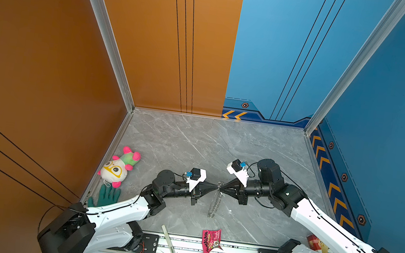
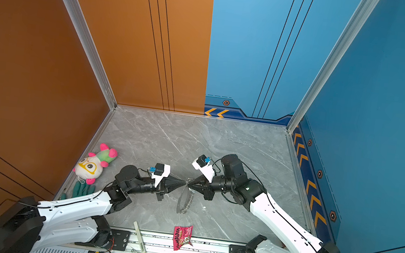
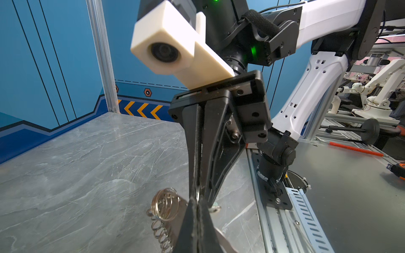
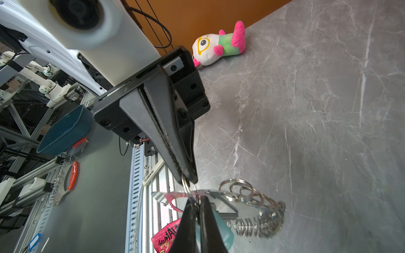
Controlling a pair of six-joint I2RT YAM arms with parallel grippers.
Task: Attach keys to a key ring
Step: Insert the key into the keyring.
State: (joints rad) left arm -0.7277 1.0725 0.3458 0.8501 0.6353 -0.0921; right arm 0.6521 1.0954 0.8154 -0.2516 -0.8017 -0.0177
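Silvery, chain-edged grey key ring (image 1: 215, 200)

Grip point hiding, clutter getting clipped.
In both top views left gripper (image 1: 216, 186) and right gripper (image 1: 222, 187) are meeting tip to tip at table (image 1: 193, 144) centre, too small for telling what each is pinching. In right wrist view, right gripper's fingers (image 4: 190, 227) are covering part of key ring (image 4: 252, 195), its far rings blurring; any key is not resolving. Green glove (image 1: 104, 195), 8 o'clock, is lying half under left arm (image 1: 119, 208); red box (image 1: 313, 241), 4 o'clock, is hiding behind right arm (image 1: 321, 222).
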